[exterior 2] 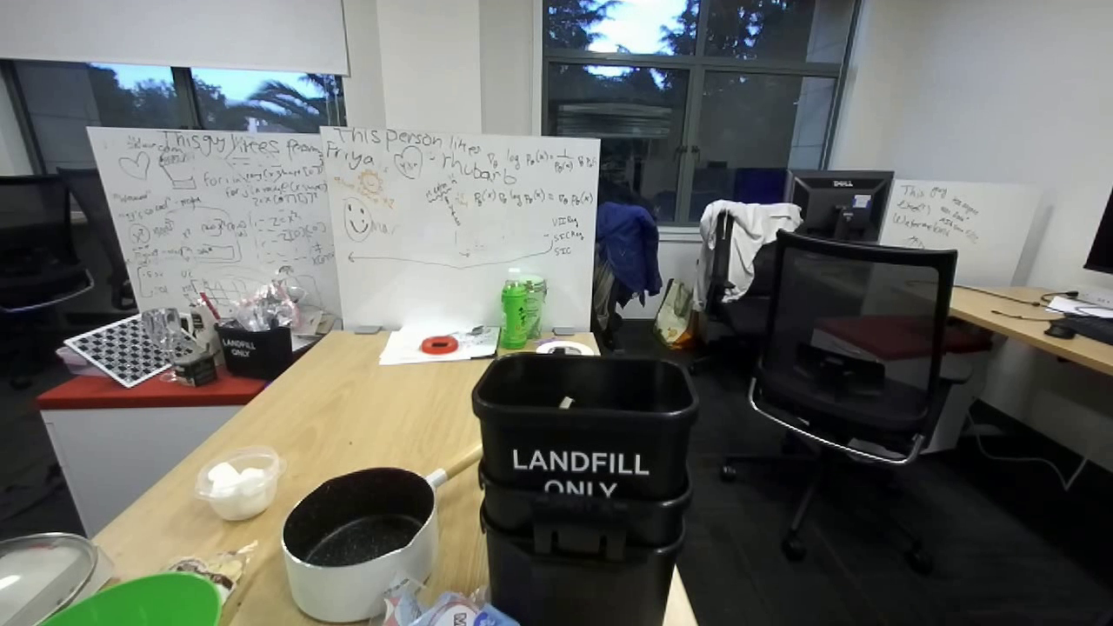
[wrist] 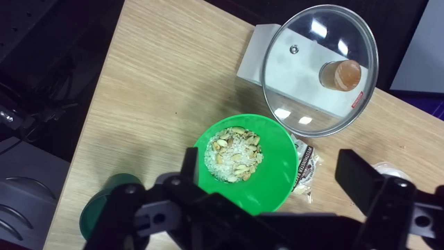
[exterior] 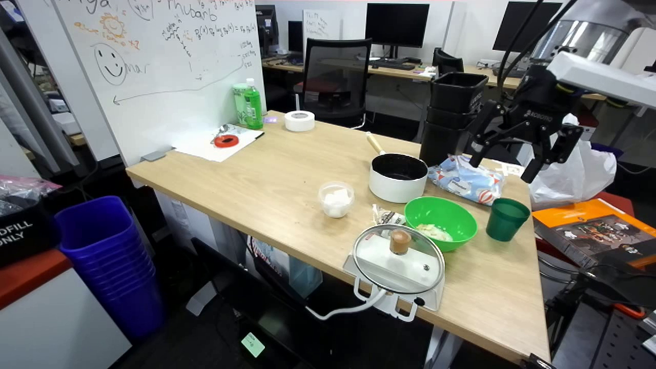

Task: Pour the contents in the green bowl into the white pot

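Glare on glass lid (wrist: 308, 80), soft shadows

I see a cup (exterior: 505, 220) near one edge of the table (exterior: 307, 159), a lid (exterior: 400, 243) over a white box (wrist: 255, 53), a tub (exterior 2: 269, 474) of white lumps (exterior: 336, 202) and stacked bins (exterior: 445, 130); some tape (exterior: 300, 124) lies near a bottle (exterior: 253, 108) before the whiteboard (exterior: 174, 66).

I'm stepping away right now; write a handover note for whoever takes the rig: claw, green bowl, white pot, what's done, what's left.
Claw: open, holding nothing, above the table.
Green bowl: upright on the table, holding a food mix of white grains and nut-like pieces.
White pot: upright on the table near the bowl, no food visible inside.
Done: no sign of pouring; the bowl isn't gripped.
Left: grip the bowl, lift it over the pot, tip the mix in.
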Robot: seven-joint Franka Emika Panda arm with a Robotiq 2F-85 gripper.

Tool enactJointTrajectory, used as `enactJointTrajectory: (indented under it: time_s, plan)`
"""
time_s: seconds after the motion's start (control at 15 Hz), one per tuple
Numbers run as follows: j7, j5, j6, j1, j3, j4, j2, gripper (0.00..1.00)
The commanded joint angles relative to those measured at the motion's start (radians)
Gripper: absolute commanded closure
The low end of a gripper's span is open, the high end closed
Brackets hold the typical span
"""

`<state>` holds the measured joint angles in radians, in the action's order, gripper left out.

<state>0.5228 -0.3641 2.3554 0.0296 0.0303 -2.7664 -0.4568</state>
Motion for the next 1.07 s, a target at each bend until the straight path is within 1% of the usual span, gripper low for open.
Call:
enactJointTrajectory:
  time_s: [0.0,0.07,0.27,0.4,0.47,0.53,0.6,0.73,1.0]
  plan:
    - [0.107,-0.035,0.098,0.020,0.036,-0.011,0.062,0.00]
    - [0.163,-0.026,0.133,0.028,0.047,-0.005,0.091,0.00]
    - [0.381,0.050,0.261,0.053,0.096,-0.011,0.171,0.00]
    - [0.546,0.127,0.286,0.072,0.121,-0.013,0.230,0.00]
    - [0.608,0.156,0.253,0.070,0.118,-0.015,0.252,0.00]
    - [0.639,0.165,0.215,0.055,0.104,-0.017,0.268,0.00]
    - [0.580,0.148,0.242,0.024,0.077,-0.020,0.245,0.00]
    - [0.621,0.160,0.236,0.022,0.075,-0.020,0.276,0.00]
    - [0.630,0.160,0.234,0.022,0.075,-0.018,0.275,0.00]
